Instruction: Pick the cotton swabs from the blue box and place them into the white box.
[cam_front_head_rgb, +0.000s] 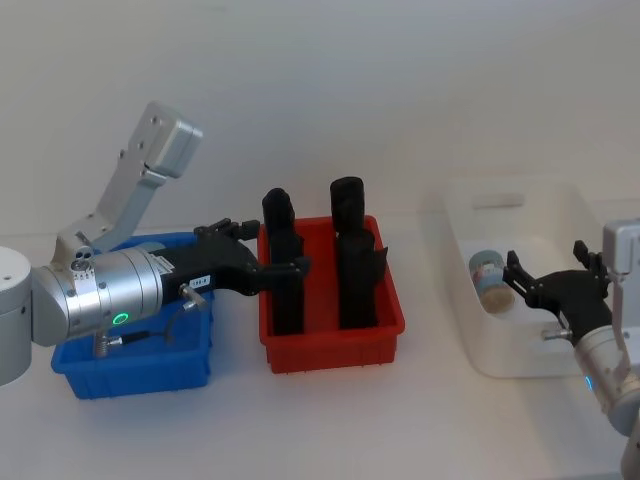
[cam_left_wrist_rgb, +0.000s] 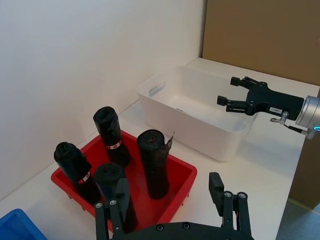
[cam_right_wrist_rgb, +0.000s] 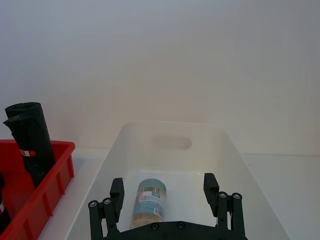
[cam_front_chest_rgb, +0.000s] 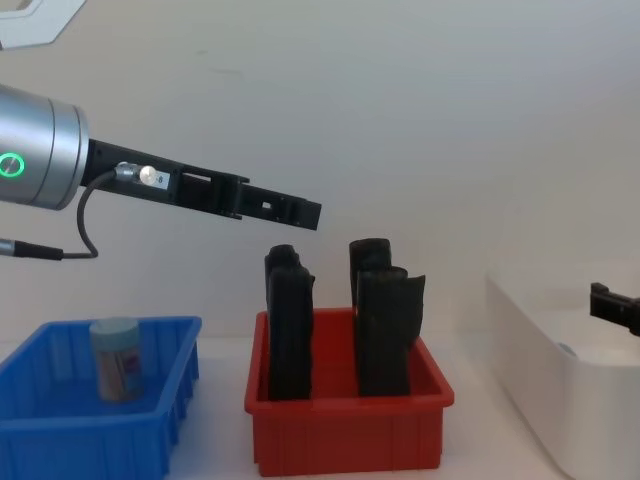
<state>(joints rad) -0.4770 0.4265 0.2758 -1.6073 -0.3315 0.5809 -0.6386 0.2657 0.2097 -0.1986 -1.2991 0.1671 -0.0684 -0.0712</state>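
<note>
White tabletop (cam_front_head_rgb: 430, 420): right tool (cam_front_head_rgb: 518, 279) is hovering spread above a swab jar (cam_front_head_rgb: 489, 274) lying in the white box (cam_front_head_rgb: 520, 190), left tool (cam_left_wrist_rgb: 167, 200) spread over the red bin (cam_front_head_rgb: 335, 345).

No readable text, label on the cotton swabs jar (cam_right_wrist_rgb: 148, 204) illegible, red bands on the black rolls (cam_left_wrist_rgb: 111, 132) likewise.

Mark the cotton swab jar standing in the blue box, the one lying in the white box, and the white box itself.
Cotton swab jar in the blue box (cam_front_chest_rgb: 117, 365): chest view, on its label band.
Cotton swab jar in the white box (cam_right_wrist_rgb: 149, 204): right wrist view, on its label.
White box (cam_left_wrist_rgb: 190, 127): left wrist view, on its outer side wall.
</note>
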